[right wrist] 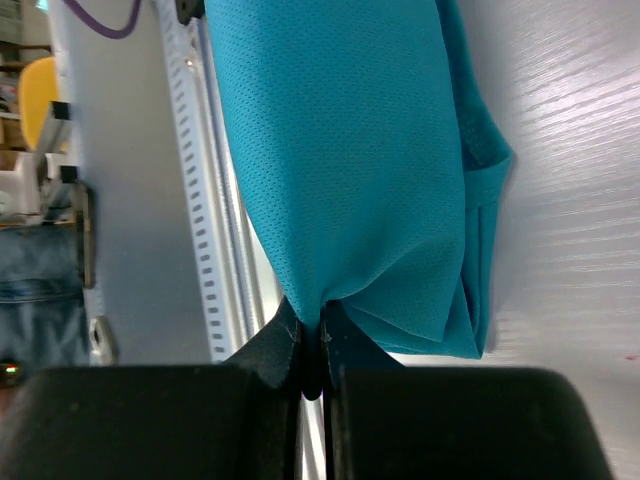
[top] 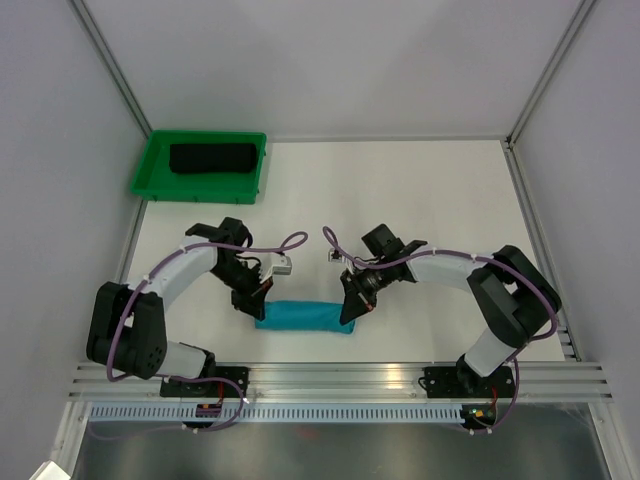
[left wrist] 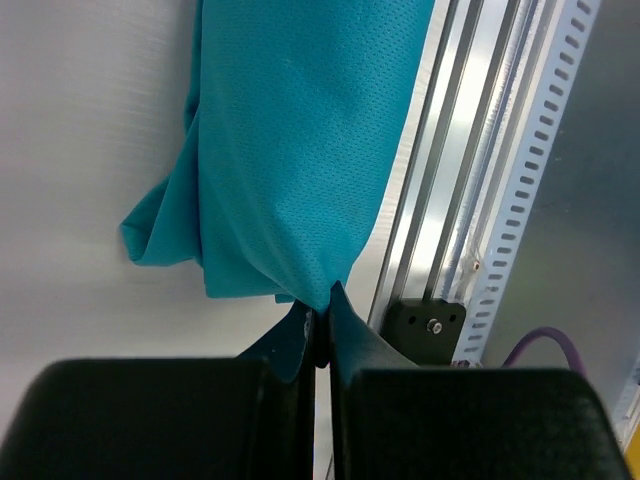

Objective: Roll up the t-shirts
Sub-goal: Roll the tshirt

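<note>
At the left end of the teal t-shirt (top: 303, 316), the left hand (top: 252, 305) is pinching a fold of the cloth, its fingertips pressed tight together on the fabric. At the shirt's opposite end, the right hand (top: 348, 312) is closed the same way, nipping a pucker of the teal mesh cloth. The shirt is lying between them as a short, thick roll on the white surface (top: 400, 200), with the aluminium rail (top: 340, 375) running just beside its near edge. Well apart from the roll, toward the far left corner, the black t-shirt (top: 212, 158) is sitting bundled up inside the green tray (top: 197, 190).
</note>
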Controlling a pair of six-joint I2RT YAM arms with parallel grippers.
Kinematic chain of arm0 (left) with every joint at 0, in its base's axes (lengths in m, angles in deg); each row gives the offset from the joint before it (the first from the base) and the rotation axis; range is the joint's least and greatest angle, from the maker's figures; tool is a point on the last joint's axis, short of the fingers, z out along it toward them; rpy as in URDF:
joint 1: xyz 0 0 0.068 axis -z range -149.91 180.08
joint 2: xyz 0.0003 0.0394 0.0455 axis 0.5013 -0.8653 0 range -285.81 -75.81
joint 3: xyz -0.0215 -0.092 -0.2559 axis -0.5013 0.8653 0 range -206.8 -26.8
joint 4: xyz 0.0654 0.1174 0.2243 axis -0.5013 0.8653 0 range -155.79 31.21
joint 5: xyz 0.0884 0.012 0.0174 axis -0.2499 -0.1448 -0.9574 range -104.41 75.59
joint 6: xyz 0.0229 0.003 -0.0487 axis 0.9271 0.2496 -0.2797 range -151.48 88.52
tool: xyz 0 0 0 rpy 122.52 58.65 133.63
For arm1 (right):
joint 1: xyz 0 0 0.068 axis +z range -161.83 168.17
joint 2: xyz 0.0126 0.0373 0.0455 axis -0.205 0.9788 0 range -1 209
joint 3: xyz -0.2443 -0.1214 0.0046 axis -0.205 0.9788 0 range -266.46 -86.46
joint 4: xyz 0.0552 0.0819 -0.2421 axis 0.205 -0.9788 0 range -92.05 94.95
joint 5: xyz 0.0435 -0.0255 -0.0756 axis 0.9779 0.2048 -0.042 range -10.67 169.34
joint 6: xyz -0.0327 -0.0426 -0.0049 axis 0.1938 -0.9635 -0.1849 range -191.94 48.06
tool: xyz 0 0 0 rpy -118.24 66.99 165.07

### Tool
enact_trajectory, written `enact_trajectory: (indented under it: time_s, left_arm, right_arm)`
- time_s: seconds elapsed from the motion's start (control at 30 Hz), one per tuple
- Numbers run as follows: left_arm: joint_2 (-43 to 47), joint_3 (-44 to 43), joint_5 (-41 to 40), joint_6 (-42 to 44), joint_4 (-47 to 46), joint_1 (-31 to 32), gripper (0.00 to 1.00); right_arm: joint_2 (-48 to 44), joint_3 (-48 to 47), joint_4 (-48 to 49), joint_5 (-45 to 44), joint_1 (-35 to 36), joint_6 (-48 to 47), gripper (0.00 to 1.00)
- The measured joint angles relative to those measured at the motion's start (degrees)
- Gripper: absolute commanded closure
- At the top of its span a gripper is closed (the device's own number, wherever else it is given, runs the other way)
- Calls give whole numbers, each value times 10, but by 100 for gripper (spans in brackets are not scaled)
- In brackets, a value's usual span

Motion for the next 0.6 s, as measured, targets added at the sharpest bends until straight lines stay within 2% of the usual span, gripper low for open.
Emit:
enact_trajectory:
  time_s: [0.07, 0.2, 0.33, 0.5, 0.6]
  left_arm:
    - [-1, -2, 0, 1, 10, 0, 86]
    - [-27, -7, -8, -13, -2, -4, 82]
    - [-78, -23, -28, -52, -43, -8, 83]
    - [-141, -62, -47, -96, -79, -10, 91]
    - [-163, -77, -51, -112, -94, -11, 85]
  right_arm:
    - [1, 2, 5, 17, -2, 22, 100]
    - [23, 3, 20, 31, -17, 54, 100]
    - [54, 10, 47, 36, -50, 96, 99]
    - [82, 13, 60, 38, -90, 128, 98]
    - [90, 13, 63, 38, -98, 138, 100]
